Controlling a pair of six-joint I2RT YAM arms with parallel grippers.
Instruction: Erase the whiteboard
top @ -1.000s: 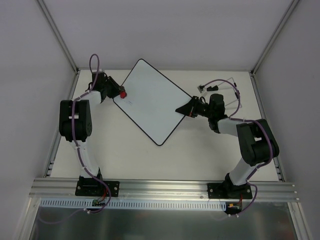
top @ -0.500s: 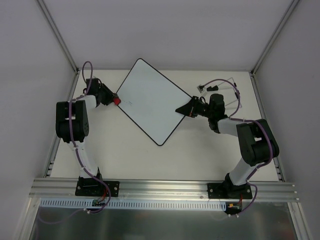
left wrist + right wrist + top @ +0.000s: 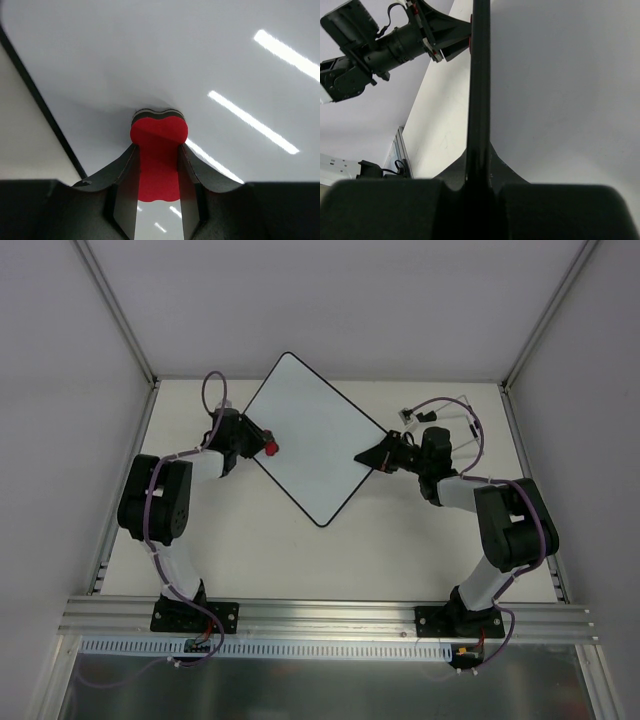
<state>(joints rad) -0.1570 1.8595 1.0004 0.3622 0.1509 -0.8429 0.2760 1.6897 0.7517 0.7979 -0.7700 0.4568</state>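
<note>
We see the board (image 3: 315, 440) held tilted over the worktop (image 3: 400, 540), towards its far middle. It is turned like a diamond, with one corner pointing at the back wall and one pointing towards the arms. Its face is white inside a thin black rim. From the left wrist the face (image 3: 150, 60) shows bright streaks of reflected light, and the rim runs down the left side beside the pale worktop (image 3: 25, 140).

On the board's left part, just inside the edge, sits the red eraser (image 3: 270, 449). The left fingers (image 3: 258, 447) are closed on its narrow waist, one on each side. The eraser's rounded front end (image 3: 159, 132) touches the board, with a dark layer showing at its tip.

At the board's right corner the right fingers (image 3: 372, 457) are closed on the rim. From the right wrist we see the rim edge-on, a black line running up between the two fingers, with the white face (image 3: 560, 90) to its right. That corner is raised off the worktop.

The left arm (image 3: 160, 500) reaches in from the left and the right arm (image 3: 510, 530) from the right. Loose cables (image 3: 450, 415) lie near the far right. A metal rail (image 3: 330, 615) carries both bases at the near edge.
</note>
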